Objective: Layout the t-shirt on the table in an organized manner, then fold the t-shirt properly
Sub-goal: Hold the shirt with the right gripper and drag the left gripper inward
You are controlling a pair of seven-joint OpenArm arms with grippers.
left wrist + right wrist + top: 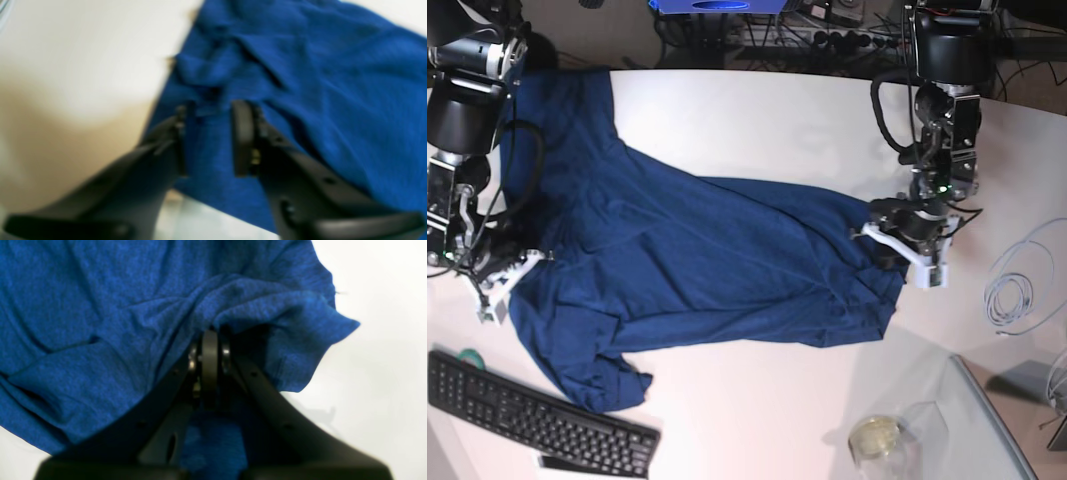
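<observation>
The t-shirt sprawls rumpled across the surface, soft and limp. At nine o'clock the right gripper pinches its edge; at three o'clock the left gripper fingers seem spread over cloth. Hems and shoulders suit gripping best.

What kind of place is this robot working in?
Probably a lab or office workbench: a large white table, a black computer keyboard at its edge, and tangled cables with a power strip behind it.

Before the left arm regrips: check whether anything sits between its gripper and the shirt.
Nothing visible does. The left gripper stands with jaws apart right at the t-shirt edge, cloth between them, on the table. The right gripper is shut on the shirt.
</observation>
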